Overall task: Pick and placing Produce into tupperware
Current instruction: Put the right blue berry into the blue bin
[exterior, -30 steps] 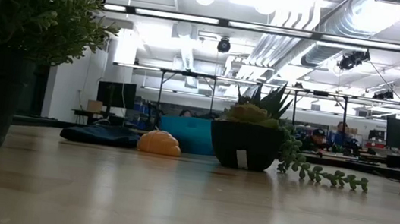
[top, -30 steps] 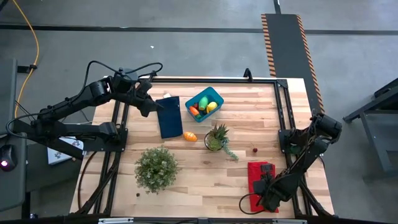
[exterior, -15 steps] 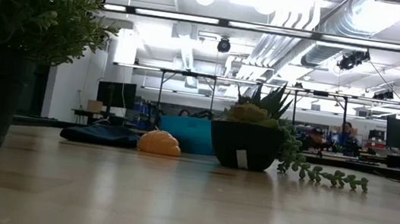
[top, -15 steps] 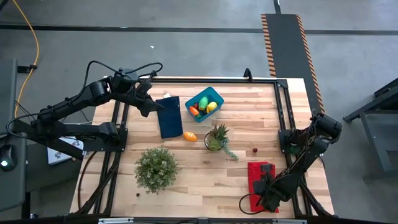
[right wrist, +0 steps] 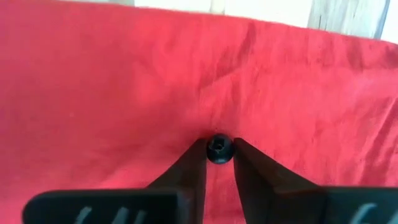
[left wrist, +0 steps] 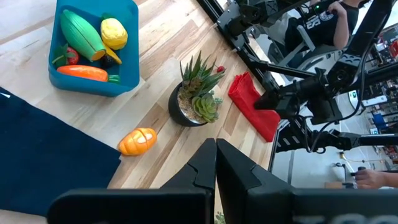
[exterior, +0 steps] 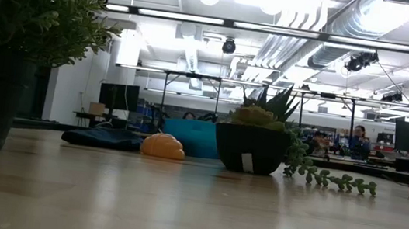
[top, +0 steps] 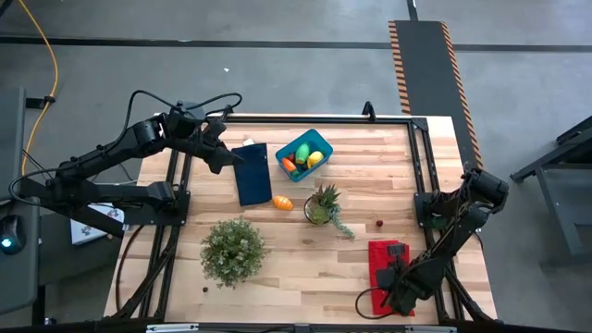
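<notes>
The blue tupperware [top: 303,154] stands near the table's far edge; in the left wrist view, the tupperware [left wrist: 93,87] holds a green oval [left wrist: 84,34], a yellow lemon [left wrist: 114,33] and an orange carrot [left wrist: 84,73]. An orange oval [top: 283,203] lies on the bare wood, seen as the orange oval [left wrist: 138,141] beside the dark blue cloth [left wrist: 43,155]. My left gripper [left wrist: 216,149] is shut and hovers over that cloth's left part [top: 227,153]. My right gripper [right wrist: 219,149] points down at a red cloth [top: 388,264] near the table's right near corner. My right gripper has a small black round thing [right wrist: 219,149] pinched between its two fingertips. The fingers point down at the red cloth [right wrist: 124,93]. Whether the fingertips touch the cloth, I cannot tell.
A spiky plant in a small dark pot [top: 322,205] stands right of the orange oval. A bushy potted plant [top: 231,248] stands toward the near edge. A small red thing [top: 378,222] lies on the wood near the red cloth. A dark frame rims the table.
</notes>
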{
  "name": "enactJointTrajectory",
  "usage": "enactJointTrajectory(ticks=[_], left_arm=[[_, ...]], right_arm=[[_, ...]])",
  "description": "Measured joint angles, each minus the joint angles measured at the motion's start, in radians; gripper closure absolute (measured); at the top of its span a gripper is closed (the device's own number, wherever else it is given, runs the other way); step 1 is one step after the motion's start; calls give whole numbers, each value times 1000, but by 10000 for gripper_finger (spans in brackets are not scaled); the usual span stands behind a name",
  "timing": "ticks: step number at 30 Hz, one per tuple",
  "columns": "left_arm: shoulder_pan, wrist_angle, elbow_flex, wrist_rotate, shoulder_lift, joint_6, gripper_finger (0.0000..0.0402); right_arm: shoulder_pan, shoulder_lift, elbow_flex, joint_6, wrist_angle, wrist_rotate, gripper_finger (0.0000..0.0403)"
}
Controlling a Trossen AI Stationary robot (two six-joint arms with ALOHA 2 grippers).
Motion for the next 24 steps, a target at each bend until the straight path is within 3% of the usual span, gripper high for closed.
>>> enactJointTrajectory(ticks=[24], left_arm=[[0, 0, 0, 0, 0, 0, 401]], right_arm=[[0, -1, 184, -19, -122, 10, 352]])
